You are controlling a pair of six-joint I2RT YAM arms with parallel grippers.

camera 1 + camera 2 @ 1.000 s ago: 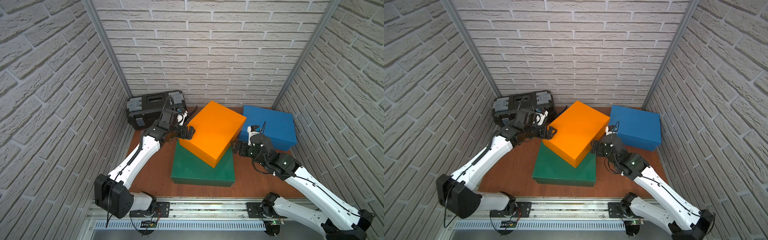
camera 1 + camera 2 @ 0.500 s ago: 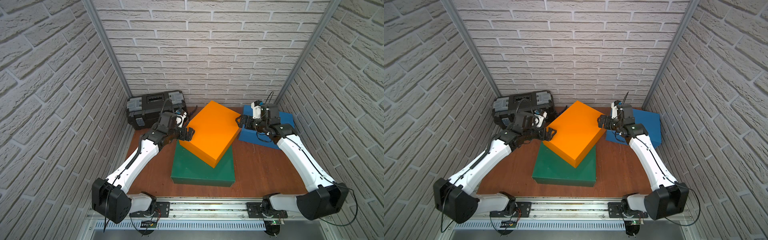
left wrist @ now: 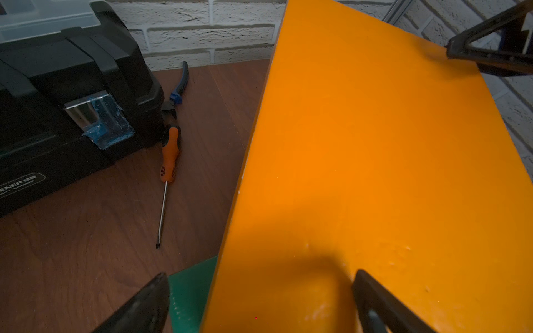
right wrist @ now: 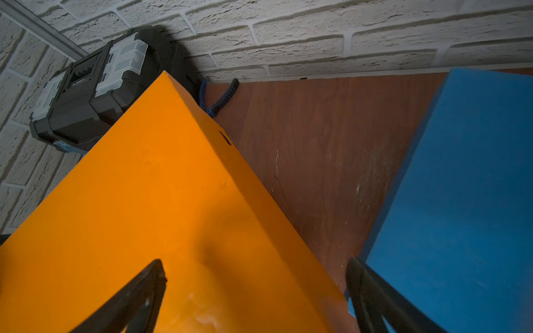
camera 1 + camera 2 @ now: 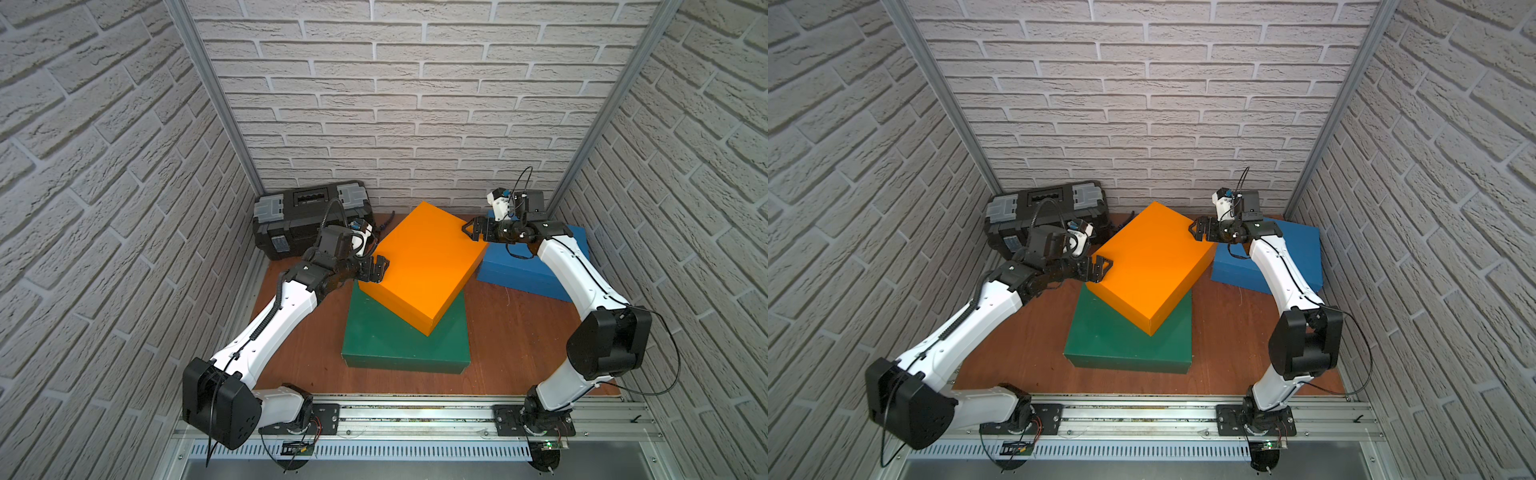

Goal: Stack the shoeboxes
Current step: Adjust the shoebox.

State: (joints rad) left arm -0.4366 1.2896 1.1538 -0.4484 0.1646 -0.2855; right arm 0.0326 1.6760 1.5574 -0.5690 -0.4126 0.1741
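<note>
In both top views the orange shoebox [image 5: 419,266] [image 5: 1150,266] lies askew on the dark green shoebox [image 5: 399,345] [image 5: 1121,340], turned so that its corners overhang. The blue shoebox [image 5: 519,274] [image 5: 1304,249] sits on the table at the back right. My left gripper [image 5: 380,268] [image 3: 259,275] is open and straddles the orange shoebox's left corner. My right gripper [image 5: 469,230] [image 4: 253,261] is open and straddles its right back corner, between the orange shoebox [image 4: 150,207] and the blue shoebox [image 4: 461,201]. Neither holds anything.
A black toolbox [image 5: 307,216] [image 3: 66,95] with grey latches stands at the back left against the brick wall. An orange-handled screwdriver [image 3: 168,161] and blue-handled pliers [image 3: 180,86] lie on the wooden table between the toolbox and the orange shoebox. Brick walls close three sides.
My right arm has swung from the front right side of the orange shoebox up and back to its right back corner. The left gripper and the shoeboxes have stayed put.
</note>
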